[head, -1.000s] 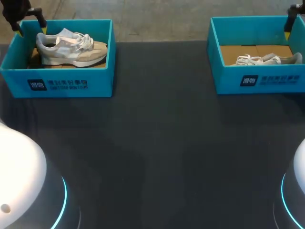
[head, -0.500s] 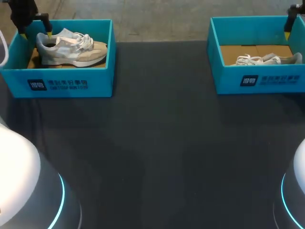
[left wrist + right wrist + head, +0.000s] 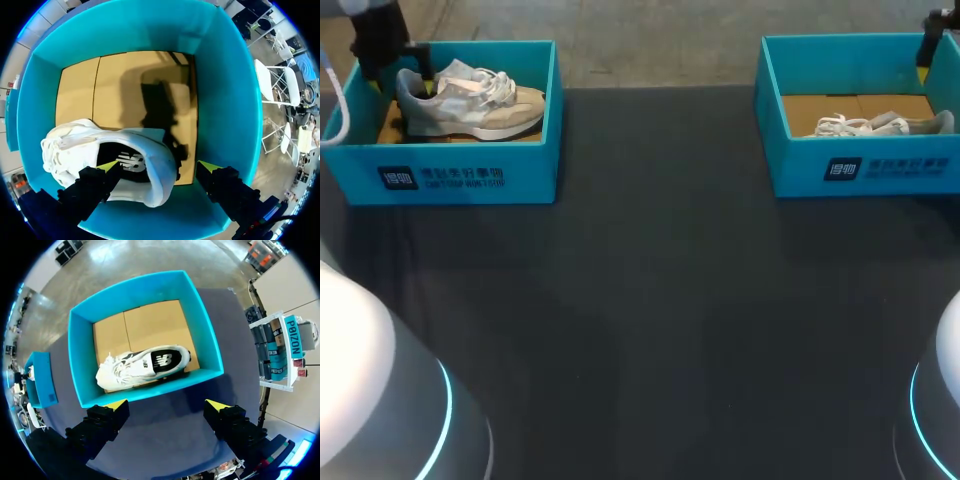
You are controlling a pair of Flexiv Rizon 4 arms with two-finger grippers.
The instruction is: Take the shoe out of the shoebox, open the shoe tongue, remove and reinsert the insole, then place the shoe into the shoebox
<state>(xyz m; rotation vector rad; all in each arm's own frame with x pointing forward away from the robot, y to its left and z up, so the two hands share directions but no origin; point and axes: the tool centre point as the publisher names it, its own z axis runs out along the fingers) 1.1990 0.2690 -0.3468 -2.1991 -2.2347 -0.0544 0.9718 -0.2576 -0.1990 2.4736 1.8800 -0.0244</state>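
Beige-and-white mesh sneaker (image 3: 470,100) lies inside teal cardboard shoebox (image 3: 470,175) on dark desk (image 3: 650,300). Left hand (image 3: 161,166) spread, straddling heel, seemingly not yet gripping. Right hand (image 3: 167,405) spread, empty. Only left hand's approach made; every later step remains.

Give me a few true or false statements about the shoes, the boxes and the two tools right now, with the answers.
1. The left shoebox and the right shoebox each hold a shoe. True.
2. The left tool is shut on the left shoe. False: it is open, its fingers astride the heel.
3. The right tool is down inside the right shoebox. False: it hangs open above it.
4. The right shoe has white laces. True.
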